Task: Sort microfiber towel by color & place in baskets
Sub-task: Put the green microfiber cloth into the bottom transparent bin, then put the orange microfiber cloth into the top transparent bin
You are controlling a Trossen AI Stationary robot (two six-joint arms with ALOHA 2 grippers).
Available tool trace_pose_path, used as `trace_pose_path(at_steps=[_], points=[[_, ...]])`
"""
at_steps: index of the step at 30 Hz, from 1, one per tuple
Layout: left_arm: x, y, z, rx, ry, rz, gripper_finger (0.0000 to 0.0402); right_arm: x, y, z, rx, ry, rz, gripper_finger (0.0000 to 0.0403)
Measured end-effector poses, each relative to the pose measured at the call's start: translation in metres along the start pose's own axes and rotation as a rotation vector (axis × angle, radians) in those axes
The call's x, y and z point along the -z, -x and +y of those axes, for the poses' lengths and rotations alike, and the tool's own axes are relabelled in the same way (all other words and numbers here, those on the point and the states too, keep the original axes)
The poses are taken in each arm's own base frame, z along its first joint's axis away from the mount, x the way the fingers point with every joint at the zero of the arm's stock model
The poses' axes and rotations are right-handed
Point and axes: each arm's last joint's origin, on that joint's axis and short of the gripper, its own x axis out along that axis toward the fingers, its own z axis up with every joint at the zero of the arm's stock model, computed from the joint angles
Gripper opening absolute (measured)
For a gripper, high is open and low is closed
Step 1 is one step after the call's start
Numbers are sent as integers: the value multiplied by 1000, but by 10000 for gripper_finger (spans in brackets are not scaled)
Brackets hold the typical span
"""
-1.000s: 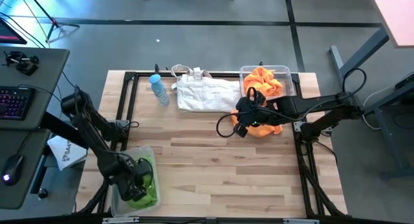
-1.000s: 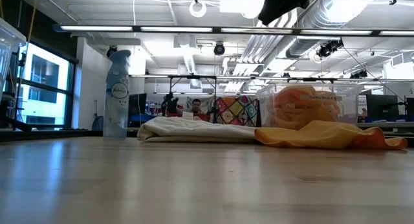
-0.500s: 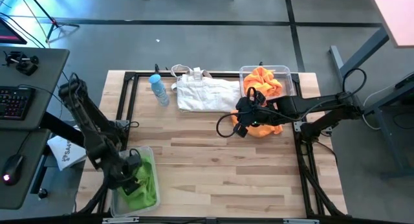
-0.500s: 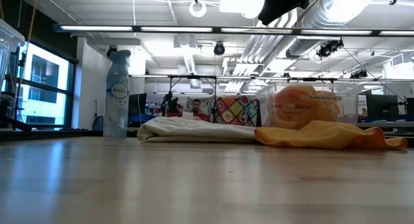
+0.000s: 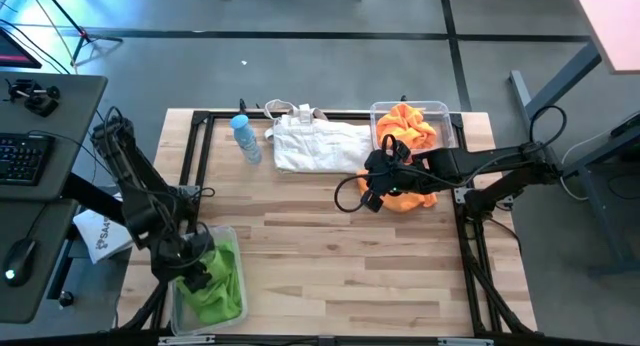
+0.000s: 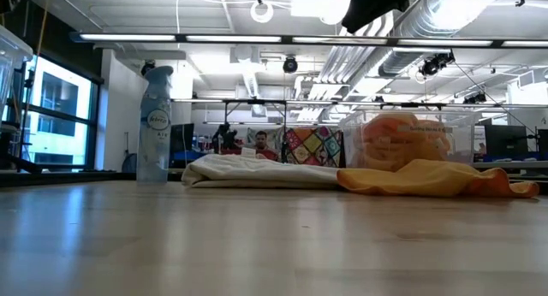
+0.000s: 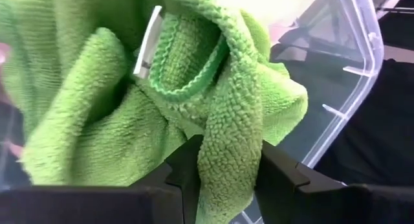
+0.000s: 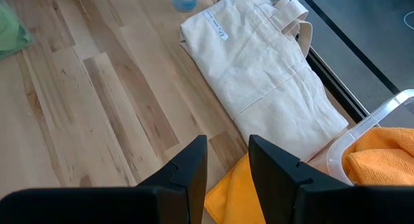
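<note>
A clear basket (image 5: 238,244) at the table's near left corner holds a bunched green microfiber towel (image 5: 222,284). My left gripper (image 5: 193,264) hangs over the basket's left part, open, with a fold of that towel (image 7: 97,120) between its fingers. A second clear basket (image 5: 456,118) at the far right holds orange towels (image 5: 408,126). Another orange towel (image 5: 418,198) lies flat on the table in front of it. My right gripper (image 5: 372,198) hovers open over that towel's left edge (image 8: 236,191), touching nothing. My left gripper (image 7: 226,179) stands open around an upright fold of the green towel (image 7: 229,140), which fills the gap and brushes the inner sides of both fingers (image 7: 187,172). The fingers slant down from above. Whether the fold still hangs on them, I cannot tell.
A white fabric bag (image 5: 320,146) lies at the far middle, with a clear bottle with a blue cap (image 5: 246,138) standing to its left. The wooden table top between the two baskets is bare. A desk with a keyboard stands beyond the table's left edge.
My left gripper has risen out of the near left basket and drawn back toward the table's left edge, rolling a little. More of the green towel now shows in the basket. My right gripper has kept still.
</note>
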Motion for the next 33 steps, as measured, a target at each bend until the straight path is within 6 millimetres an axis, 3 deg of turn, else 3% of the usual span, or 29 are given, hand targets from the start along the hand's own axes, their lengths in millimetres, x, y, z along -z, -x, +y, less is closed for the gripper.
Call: trace_pose_path(at_steps=[11, 22, 27, 33], points=[[-5, 17, 18, -110, 49, -39, 111, 0, 0, 0, 1, -3, 0, 110], [-3, 79, -1, -144, 31, -207, 110, 0, 0, 0, 1, -4, 0, 110], [-12, 79, -8, -159, -60, -371, 110, 0, 0, 0, 1, -24, 0, 110], [-38, 67, -24, -231, -241, -735, 110, 0, 0, 0, 1, -66, 0, 110]])
